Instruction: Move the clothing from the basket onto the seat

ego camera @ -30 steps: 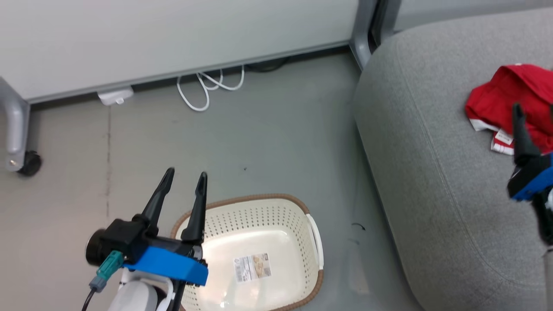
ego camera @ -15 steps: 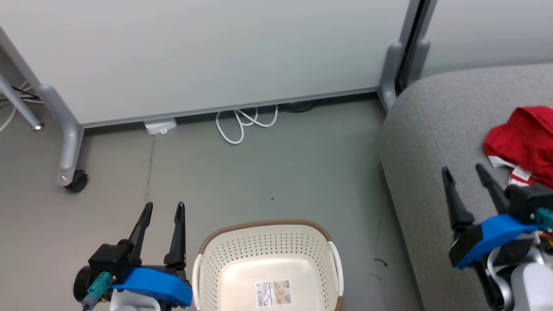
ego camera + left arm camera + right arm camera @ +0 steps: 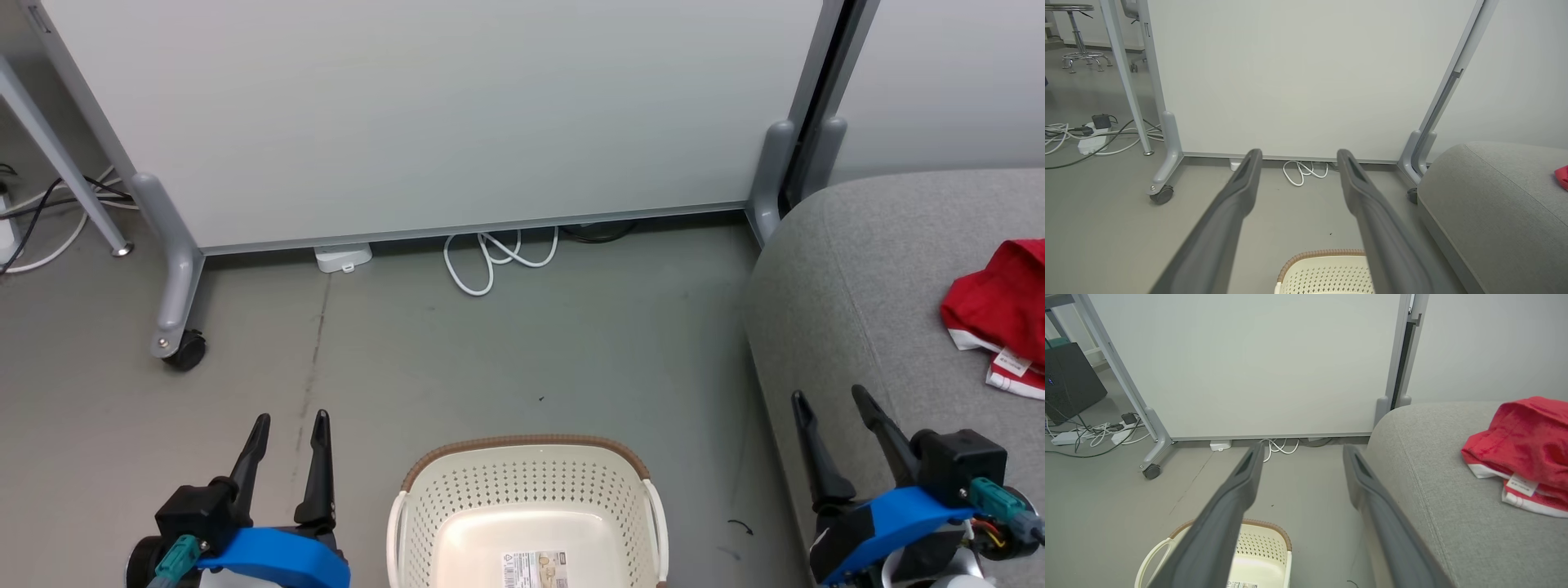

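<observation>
The red clothing (image 3: 1000, 306) with white trim lies bunched on the grey seat (image 3: 865, 310) at the right; the right wrist view shows the clothing (image 3: 1527, 437) on the seat (image 3: 1433, 457) too. The cream basket (image 3: 522, 447) stands on the floor at bottom centre, with only its label sticker (image 3: 535, 567) inside. My left gripper (image 3: 292, 418) is open and empty, left of the basket. My right gripper (image 3: 828, 395) is open and empty above the seat's front edge, short of the clothing. The wrist views show the left gripper (image 3: 1299, 153) and the right gripper (image 3: 1303, 447) with their fingers spread.
A pale partition panel on grey legs with a castor (image 3: 186, 353) stands across the back. A white cable (image 3: 498, 257) loops at its foot. A power strip with cables (image 3: 1090, 139) and a stool (image 3: 1079, 53) are at far left.
The head camera has tilted up and turned, so the whole picture has shifted. My right gripper has drawn back from the clothing. Both grippers stay open.
</observation>
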You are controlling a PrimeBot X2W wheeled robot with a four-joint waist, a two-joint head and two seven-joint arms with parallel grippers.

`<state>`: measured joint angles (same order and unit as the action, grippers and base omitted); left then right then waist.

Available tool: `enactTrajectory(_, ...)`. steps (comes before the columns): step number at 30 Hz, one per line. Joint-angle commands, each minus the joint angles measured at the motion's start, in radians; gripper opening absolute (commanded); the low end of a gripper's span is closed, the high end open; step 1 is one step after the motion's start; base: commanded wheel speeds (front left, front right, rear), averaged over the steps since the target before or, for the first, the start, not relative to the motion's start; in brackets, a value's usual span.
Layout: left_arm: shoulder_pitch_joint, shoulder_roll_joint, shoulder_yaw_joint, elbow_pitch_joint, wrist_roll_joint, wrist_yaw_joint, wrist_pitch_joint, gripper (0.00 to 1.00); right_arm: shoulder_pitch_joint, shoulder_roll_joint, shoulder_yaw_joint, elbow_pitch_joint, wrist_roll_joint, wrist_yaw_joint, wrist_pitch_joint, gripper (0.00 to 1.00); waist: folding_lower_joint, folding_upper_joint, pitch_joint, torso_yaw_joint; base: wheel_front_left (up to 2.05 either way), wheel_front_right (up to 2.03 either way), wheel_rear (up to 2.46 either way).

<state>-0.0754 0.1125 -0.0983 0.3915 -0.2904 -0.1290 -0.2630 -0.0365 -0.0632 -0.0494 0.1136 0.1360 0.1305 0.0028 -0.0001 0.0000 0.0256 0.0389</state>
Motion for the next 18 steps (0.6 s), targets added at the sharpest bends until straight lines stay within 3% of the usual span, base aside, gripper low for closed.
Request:
enactTrajectory(1,0.005,-0.001,0.004,0.003,0.000,-0.002,-0.003,1.00,0.017,0.006,0.002,0.004,0.000,0.001,-0.009,1.00,0.0001,0.0000,-0.003,0.001,0.00,0.00,0.00)
enactTrajectory(18,0.017,0.012,-0.025,0.029,-0.015,-0.002,-0.003,1.00,0.043,0.013,0.005,0.015,0.007,0.001,-0.019,1.00,0.0001,0.0000,-0.025,-0.008,0.00,0.00,0.00)
